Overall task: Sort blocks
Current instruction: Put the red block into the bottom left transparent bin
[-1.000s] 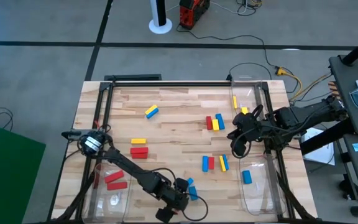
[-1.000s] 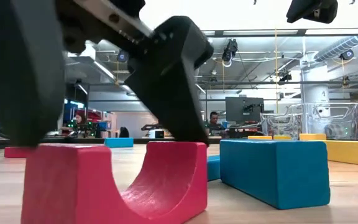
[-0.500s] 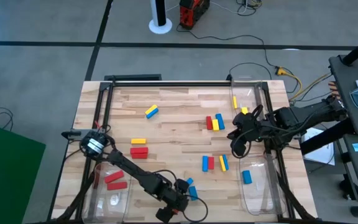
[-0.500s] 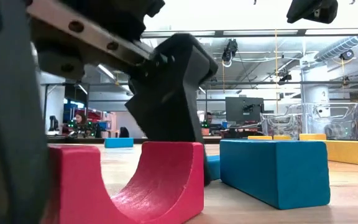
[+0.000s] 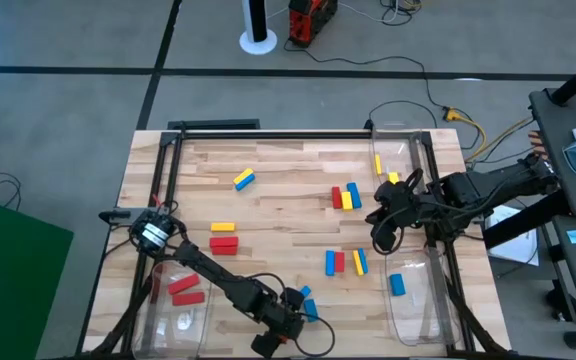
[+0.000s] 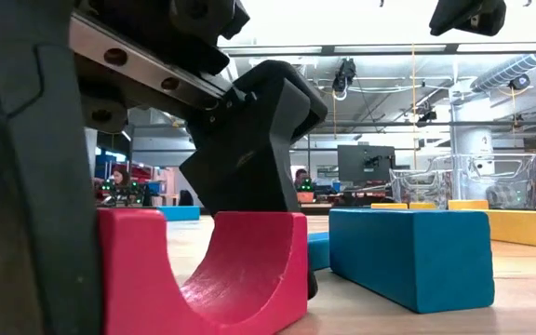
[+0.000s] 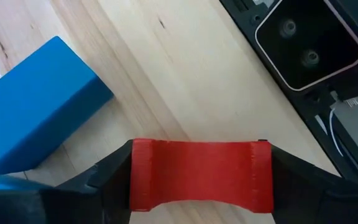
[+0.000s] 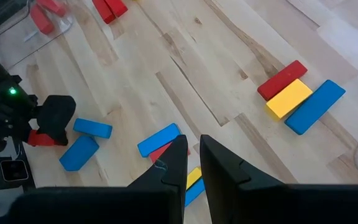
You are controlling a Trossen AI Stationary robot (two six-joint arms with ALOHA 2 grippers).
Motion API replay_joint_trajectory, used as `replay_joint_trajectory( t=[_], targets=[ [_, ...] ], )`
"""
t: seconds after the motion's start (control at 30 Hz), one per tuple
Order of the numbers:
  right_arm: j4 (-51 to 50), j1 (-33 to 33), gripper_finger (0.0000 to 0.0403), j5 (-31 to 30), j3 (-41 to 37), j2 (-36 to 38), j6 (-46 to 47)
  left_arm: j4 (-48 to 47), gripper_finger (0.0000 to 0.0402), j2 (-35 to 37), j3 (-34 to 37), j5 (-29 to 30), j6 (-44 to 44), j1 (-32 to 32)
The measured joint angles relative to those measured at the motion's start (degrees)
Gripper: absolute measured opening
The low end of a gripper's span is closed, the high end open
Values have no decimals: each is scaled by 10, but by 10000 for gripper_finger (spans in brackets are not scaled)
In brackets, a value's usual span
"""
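From above, the left hand [image 5: 286,318] is working at the near edge of the counter [image 5: 278,170], beside two blue blocks [image 5: 308,303]. The right hand [image 5: 386,228] is hanging over the right part of the counter, between a red, yellow and blue cluster [image 5: 345,197] and a row of blue, red and yellow blocks [image 5: 345,262]. Two red blocks are lying in the near-left clear bin [image 5: 160,318], a blue one in the near-right bin [image 5: 416,320]

At counter height, the left hand's dark fingers [image 6: 249,140] are pressing on both sides of a red arched block [image 6: 203,270] that is sitting on the wood; a blue block [image 6: 412,253] is lying just to its right

The left wrist camera is showing the red arched block [image 7: 201,174] clamped between the two fingers, with a blue block [image 7: 39,106] lying near it

The right wrist camera is showing the right hand [image 8: 191,158] with its fingers nearly together and holding nothing, above scattered blocks [image 8: 300,96]
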State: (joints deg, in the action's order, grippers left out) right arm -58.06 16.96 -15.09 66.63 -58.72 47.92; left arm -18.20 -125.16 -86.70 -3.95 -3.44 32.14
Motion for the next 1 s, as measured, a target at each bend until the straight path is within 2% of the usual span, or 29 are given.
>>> replay_joint_trajectory(
  t=[0.17,0.47,0.77,1.0],
  targets=[
    [0,0,34,0,0,0,-1,-20,261,1,-8,0,0,0],
    [0,-1,34,-1,0,0,-6,-142,260,4,-60,0,3,1],
    [0,-1,34,-1,0,0,-11,-148,260,10,-63,19,-22,2],
    [0,-1,34,-1,0,0,-21,-149,260,48,-63,67,-71,2]
  ],
)
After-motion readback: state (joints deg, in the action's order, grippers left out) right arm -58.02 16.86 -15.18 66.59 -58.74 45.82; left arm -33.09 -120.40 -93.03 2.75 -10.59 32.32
